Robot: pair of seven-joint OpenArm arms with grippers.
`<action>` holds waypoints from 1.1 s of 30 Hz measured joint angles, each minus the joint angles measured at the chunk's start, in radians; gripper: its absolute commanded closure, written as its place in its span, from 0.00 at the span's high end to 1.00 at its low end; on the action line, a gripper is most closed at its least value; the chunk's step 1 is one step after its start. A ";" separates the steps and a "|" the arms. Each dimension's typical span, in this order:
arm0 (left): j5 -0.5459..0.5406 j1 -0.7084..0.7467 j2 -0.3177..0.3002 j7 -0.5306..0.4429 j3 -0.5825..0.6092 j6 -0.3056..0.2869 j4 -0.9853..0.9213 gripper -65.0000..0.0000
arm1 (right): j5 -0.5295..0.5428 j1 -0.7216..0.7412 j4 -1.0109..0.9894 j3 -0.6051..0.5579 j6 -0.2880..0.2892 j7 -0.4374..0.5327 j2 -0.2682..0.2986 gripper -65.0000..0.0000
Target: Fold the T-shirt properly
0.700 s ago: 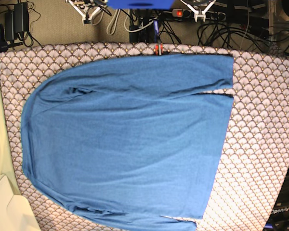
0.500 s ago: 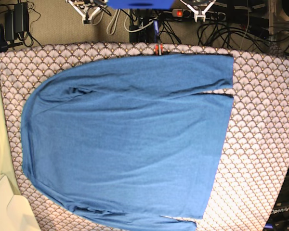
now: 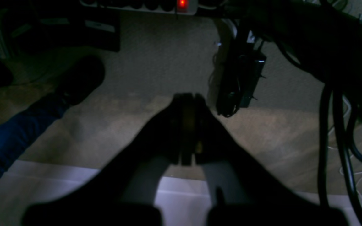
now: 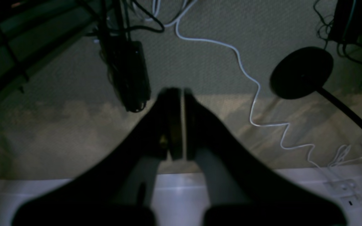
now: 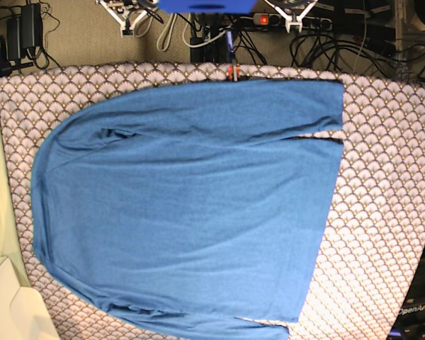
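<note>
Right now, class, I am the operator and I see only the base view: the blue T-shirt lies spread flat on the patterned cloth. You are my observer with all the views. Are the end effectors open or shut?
Observer: The left end effector is shut, with its jaws pressed together and nothing between them.
Operator: And the right one?
Observer: The right end effector is also shut and has no cloth in it.
Operator: Is there anything below them that my view misses?
Observer: Yes. In the left wrist view, a dark shoe on a blue-trousered leg rests on the floor.
</note>
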 measured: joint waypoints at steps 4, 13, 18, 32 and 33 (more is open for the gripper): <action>0.000 0.005 0.000 0.000 0.000 0.000 0.000 0.00 | 0.000 -0.014 0.005 0.000 0.000 0.005 0.000 0.00; -0.001 0.185 -0.003 0.003 0.000 0.000 0.265 0.00 | 0.000 -0.191 0.271 -0.019 0.005 -0.001 0.013 0.00; -0.001 0.278 -0.012 0.000 -0.006 0.000 0.383 0.00 | 0.000 -0.310 0.433 -0.051 0.006 -0.007 0.032 0.00; -0.004 0.540 -0.034 0.002 -0.012 0.008 0.794 0.00 | 0.000 -0.599 0.879 -0.046 0.006 -0.012 0.072 0.00; -0.004 0.560 -0.034 0.009 -0.012 0.007 0.828 0.00 | 0.000 -0.618 0.906 -0.046 0.007 -0.019 0.072 0.00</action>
